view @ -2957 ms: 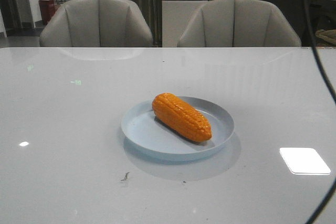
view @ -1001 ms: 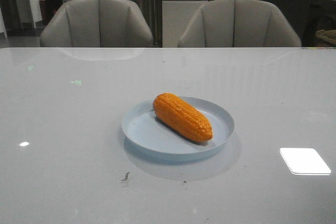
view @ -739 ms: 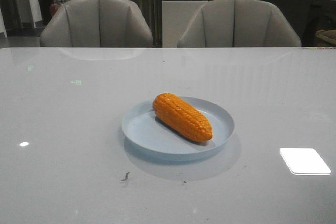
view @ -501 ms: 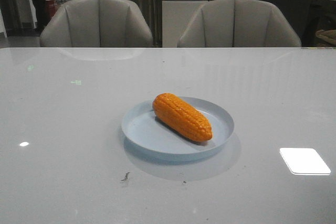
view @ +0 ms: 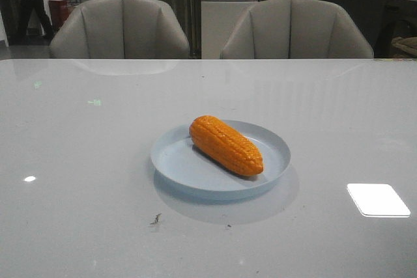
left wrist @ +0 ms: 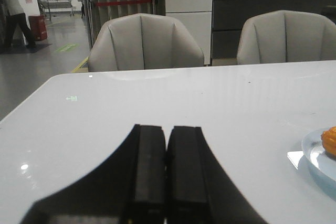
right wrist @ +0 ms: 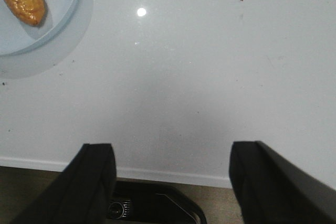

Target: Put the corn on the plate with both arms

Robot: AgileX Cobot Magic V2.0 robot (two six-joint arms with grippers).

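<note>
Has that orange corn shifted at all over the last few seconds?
No. The corn lies at the same spot and angle on the plate, judged against its rim.

No text, label or number can be read.

Left claw (left wrist: 167,174) has its fingers pressed together, right claw (right wrist: 178,179) spread wide, both holding nothing
</note>
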